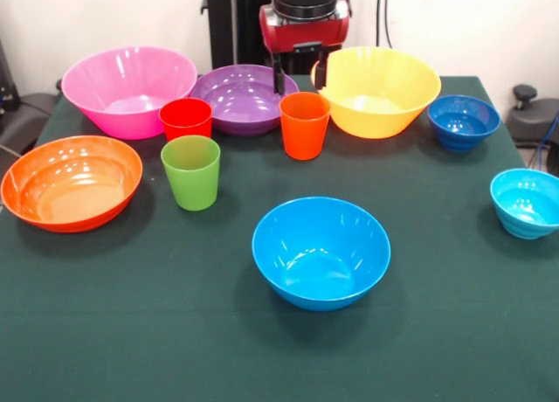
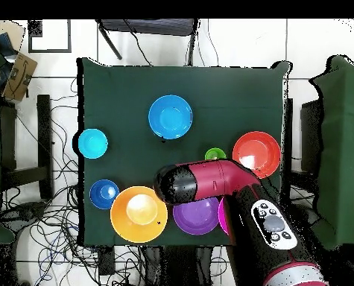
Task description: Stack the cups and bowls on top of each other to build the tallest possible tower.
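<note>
**Nothing Stacked Yet, and the Robot Waits at the Back**

Closest to the front camera is the big blue bowl (image 1: pixel 320 252), sitting alone on the green table (image 1: pixel 175 350).

Now look at the gripper (image 1: pixel 299 77). It hangs at the back of the table, between the purple bowl (image 1: pixel 244 99) and the yellow bowl (image 1: pixel 376 91), just above and behind the orange cup (image 1: pixel 304 124). Its two black fingers (image 1: pixel 279 77) point down with a gap between them, and nothing is in that gap. It holds nothing.

Going outward, the red cup (image 1: pixel 185 118) and the green cup (image 1: pixel 191 171) stand to one side, close together. Past them sit the pink bowl (image 1: pixel 129 90) and the orange bowl (image 1: pixel 71 181). On the other side are the small dark blue bowl (image 1: pixel 463 121) and the small cyan bowl (image 1: pixel 527 203), the cyan one well apart from the rest. Every cup and bowl sits on the table by itself, mouth up. No tower has been started.

I think all these things are light, hard plastic, and shiny, so they could slip. The bowls look too wide to squeeze across, so a pinch on the rim, one finger inside and one outside, seems best. The cups are small and could be pinched at the rim too. A tall pile of such smooth things could slide or tip easily.
</note>
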### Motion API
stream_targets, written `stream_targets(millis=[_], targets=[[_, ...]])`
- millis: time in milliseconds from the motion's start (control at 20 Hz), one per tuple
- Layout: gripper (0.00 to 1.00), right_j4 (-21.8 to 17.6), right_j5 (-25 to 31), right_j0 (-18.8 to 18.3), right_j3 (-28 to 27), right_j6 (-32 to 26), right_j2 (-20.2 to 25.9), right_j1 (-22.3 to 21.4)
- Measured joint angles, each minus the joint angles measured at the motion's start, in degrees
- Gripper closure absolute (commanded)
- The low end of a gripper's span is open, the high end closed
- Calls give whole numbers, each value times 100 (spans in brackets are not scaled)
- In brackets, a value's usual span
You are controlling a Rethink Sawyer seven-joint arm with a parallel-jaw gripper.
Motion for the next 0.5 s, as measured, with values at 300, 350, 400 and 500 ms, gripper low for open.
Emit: stream_targets(millis=[300, 350, 400, 500], targets=[[0, 187, 0, 44, -2, 0, 52, -27], [0, 213, 0, 57, -2, 0, 54, -27], [0, 235, 0, 74, -2, 0, 56, -27], [0, 295, 1, 141, -9, 0, 63, -26]])
